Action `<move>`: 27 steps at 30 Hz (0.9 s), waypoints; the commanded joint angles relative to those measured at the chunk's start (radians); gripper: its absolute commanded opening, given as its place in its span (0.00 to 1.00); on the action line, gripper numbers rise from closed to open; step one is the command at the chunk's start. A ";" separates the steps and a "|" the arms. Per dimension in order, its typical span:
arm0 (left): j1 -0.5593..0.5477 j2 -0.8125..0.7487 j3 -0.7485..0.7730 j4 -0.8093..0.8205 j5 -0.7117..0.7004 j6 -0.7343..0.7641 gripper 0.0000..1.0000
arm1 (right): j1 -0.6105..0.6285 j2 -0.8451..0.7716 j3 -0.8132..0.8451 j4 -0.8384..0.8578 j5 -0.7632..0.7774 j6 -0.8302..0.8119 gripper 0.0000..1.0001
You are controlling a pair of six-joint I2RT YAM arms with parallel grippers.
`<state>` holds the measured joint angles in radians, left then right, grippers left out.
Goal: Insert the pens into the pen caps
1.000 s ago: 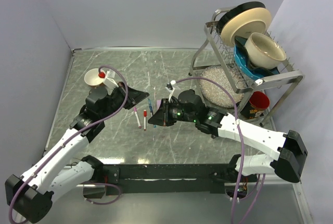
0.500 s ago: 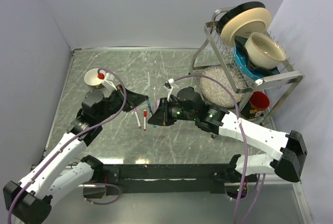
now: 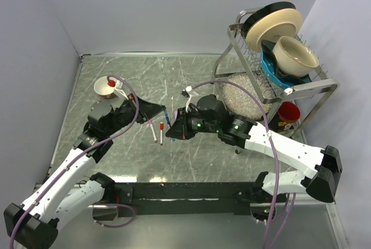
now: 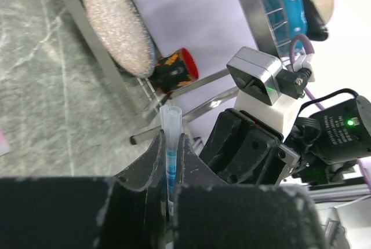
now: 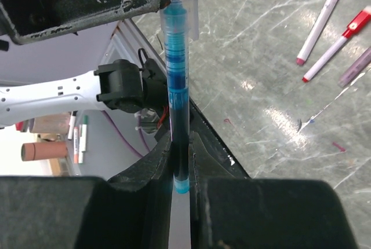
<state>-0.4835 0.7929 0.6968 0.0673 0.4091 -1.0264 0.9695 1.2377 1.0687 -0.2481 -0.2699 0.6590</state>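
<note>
Top view: fixed high behind the arm bases, looking down and forward toward the back wall; far enough to hold the whole table (image 3: 191, 81), both arms and the rack (image 3: 310, 88)
Left wrist: just behind the left claw (image 4: 171, 145), sighting along its fingers toward the right side; very near, rolled, so the rack leans
Right wrist: just behind the right claw (image 5: 181, 150), sighting along its fingers leftward and down at the table; very near
Wrist overlap: each sees the other claw; both see the blue pen (image 5: 175, 87)
Top and left wrist: rack, red cup (image 4: 174, 70)
Top and right wrist: loose pens (image 5: 320, 20) on the table
</note>
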 commanded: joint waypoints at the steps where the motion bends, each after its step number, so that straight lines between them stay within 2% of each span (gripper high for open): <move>1: -0.030 -0.038 -0.007 0.025 0.257 -0.077 0.01 | -0.022 -0.040 0.089 0.147 0.190 -0.061 0.00; 4: -0.033 -0.056 0.015 -0.029 0.237 -0.028 0.01 | -0.022 -0.035 0.118 0.141 0.205 -0.071 0.00; 5: -0.033 -0.063 0.020 -0.034 0.226 -0.014 0.04 | -0.023 -0.034 0.126 0.144 0.184 -0.079 0.00; 7: -0.033 -0.075 0.042 -0.041 0.202 -0.011 0.16 | -0.017 -0.030 0.129 0.150 0.161 -0.098 0.00; 8: -0.033 -0.078 0.055 -0.041 0.185 -0.008 0.26 | -0.009 -0.033 0.125 0.151 0.143 -0.101 0.00; 13: -0.033 -0.044 0.168 -0.061 0.157 0.028 0.42 | 0.012 -0.078 0.050 0.184 0.113 -0.091 0.00; 20: -0.033 -0.027 0.239 -0.057 0.109 0.094 0.64 | 0.063 -0.115 0.046 0.144 0.127 -0.110 0.00; 23: -0.033 -0.003 0.305 -0.105 0.059 0.132 0.70 | 0.081 -0.127 0.050 0.132 0.139 -0.114 0.00; 27: -0.033 0.058 0.417 -0.185 0.025 0.184 0.70 | 0.092 -0.141 0.048 0.129 0.135 -0.108 0.00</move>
<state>-0.5133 0.8101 1.0027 -0.0601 0.4850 -0.9230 1.0473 1.1389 1.1179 -0.1413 -0.1505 0.5659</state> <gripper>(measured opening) 0.701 0.168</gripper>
